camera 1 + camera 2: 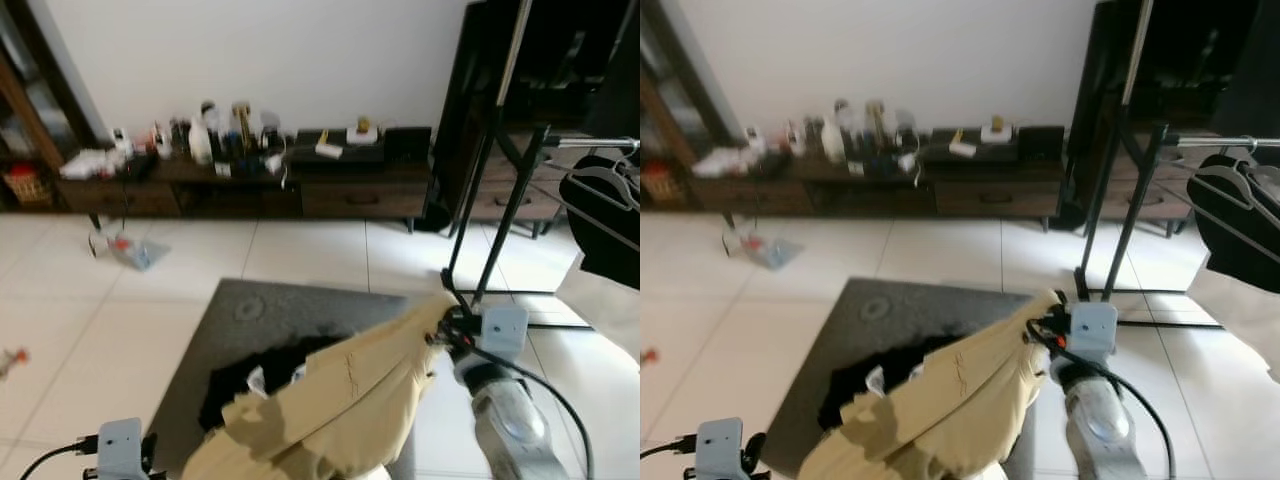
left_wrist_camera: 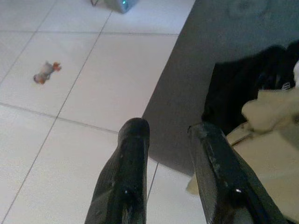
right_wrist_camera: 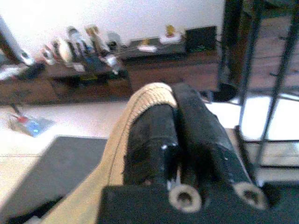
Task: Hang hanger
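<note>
A tan garment (image 1: 340,400) hangs from my right gripper (image 1: 1042,326), which is raised over the rug and shut on the top of the cloth. In the right wrist view the tan cloth (image 3: 140,102) drapes over one finger (image 3: 154,126); any hanger inside is hidden. The clothes rack (image 1: 500,200) stands ahead to the right. Its rail (image 1: 590,143) carries a light hanger (image 1: 600,185) and a black garment (image 1: 610,225). My left gripper (image 2: 168,130) is low at the left, open, with nothing between its fingers.
A dark grey rug (image 1: 260,320) lies in front of me with a black garment (image 1: 250,380) heaped on it. A low wooden sideboard (image 1: 250,185) crowded with bottles lines the far wall. A small toy (image 2: 44,73) and a plastic item (image 1: 130,250) lie on the white tiles.
</note>
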